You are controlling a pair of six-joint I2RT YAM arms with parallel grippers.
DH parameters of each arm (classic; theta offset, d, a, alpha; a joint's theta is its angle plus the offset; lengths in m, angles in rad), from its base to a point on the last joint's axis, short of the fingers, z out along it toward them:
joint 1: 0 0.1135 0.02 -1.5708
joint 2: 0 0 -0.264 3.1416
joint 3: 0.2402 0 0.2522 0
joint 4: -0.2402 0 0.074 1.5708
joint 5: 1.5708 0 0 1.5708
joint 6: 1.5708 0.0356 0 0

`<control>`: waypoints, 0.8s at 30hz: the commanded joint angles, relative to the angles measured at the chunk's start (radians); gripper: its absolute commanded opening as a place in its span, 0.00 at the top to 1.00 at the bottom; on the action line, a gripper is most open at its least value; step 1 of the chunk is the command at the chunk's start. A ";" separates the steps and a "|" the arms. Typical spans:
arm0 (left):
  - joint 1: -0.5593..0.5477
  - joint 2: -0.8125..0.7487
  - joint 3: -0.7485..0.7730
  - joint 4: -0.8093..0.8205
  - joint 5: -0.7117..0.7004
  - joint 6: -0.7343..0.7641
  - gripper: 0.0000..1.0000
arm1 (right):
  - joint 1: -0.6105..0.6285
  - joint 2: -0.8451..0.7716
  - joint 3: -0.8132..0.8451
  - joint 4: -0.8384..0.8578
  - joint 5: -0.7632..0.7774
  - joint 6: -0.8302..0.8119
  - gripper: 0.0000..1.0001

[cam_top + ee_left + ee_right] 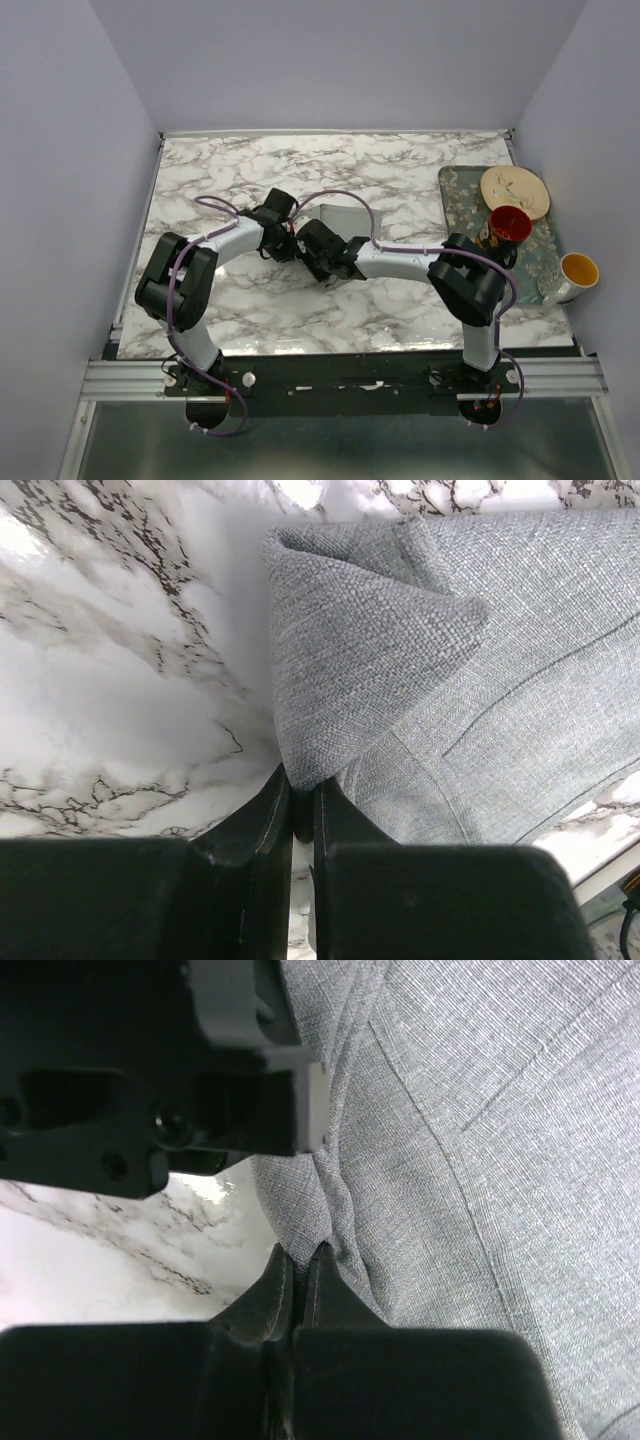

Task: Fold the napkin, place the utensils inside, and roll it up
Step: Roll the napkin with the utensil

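Grey-green woven cloth napkin (480,680), near the centre of the white marble-patterned table (230,170), one corner folded over onto itself. Left gripper (300,790): jaws nearly closed, pinching the folded corner. Right gripper (300,1260): jaws closed on a raised ridge of the cloth just beside it. Floral-patterned grey tray (455,185): well apart, at the right edge.

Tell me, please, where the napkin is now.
Top view: the napkin lies centrally on the marble table, left of the floral tray, pinched by the left gripper and right gripper.
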 commanded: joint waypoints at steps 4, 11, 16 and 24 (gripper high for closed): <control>0.001 -0.166 -0.110 0.072 0.019 0.155 0.69 | -0.011 0.026 -0.127 0.032 -0.341 -0.005 0.99; 0.030 -0.284 -0.074 0.051 -0.007 0.253 0.40 | -0.122 0.015 -0.152 0.067 -0.622 0.036 0.99; 0.081 -0.363 -0.071 0.000 -0.024 0.319 0.32 | -0.186 0.038 -0.149 0.069 -0.766 0.051 0.99; 0.083 -0.323 -0.066 -0.032 0.053 0.419 0.37 | -0.286 0.165 -0.077 0.021 -1.041 0.097 0.99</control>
